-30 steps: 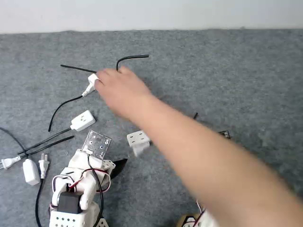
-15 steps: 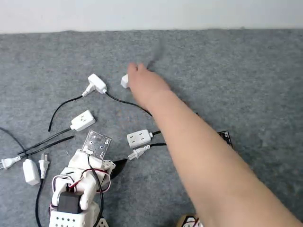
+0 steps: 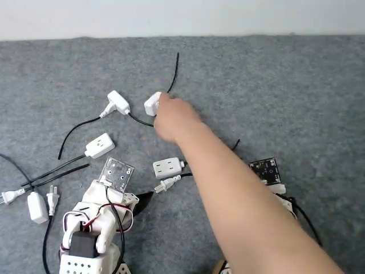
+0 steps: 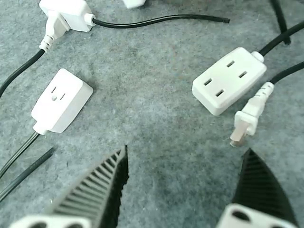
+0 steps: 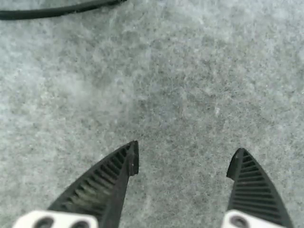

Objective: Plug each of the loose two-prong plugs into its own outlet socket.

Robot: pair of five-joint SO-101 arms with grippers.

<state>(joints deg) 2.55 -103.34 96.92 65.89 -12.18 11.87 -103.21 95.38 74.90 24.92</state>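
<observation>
A person's hand [image 3: 171,117] reaches over the grey carpet and touches a white socket block [image 3: 151,104]. Beside it lies a white socket with a plug in it [image 3: 117,103] [image 4: 65,10]. A single white socket [image 3: 100,145] [image 4: 61,99] sits nearer the left arm [image 3: 94,228]. A double socket [image 3: 167,167] [image 4: 228,80] lies with a loose two-prong plug [image 3: 165,184] [image 4: 247,118] just beside it. My left gripper [image 4: 185,159] is open above bare carpet, short of these. My right gripper [image 5: 186,152] is open over bare carpet.
At the left edge lie two more loose plugs [image 3: 8,197] [image 3: 52,198] and a white adapter [image 3: 37,206] on black cables. The person's forearm [image 3: 245,211] crosses the middle of the carpet, over the right arm [image 3: 268,171]. A black cable [image 5: 57,9] runs ahead of the right gripper.
The hand let go of the plugged socket at the far left and moved right to another white socket block. The forearm shifted, uncovering more of the right arm.
</observation>
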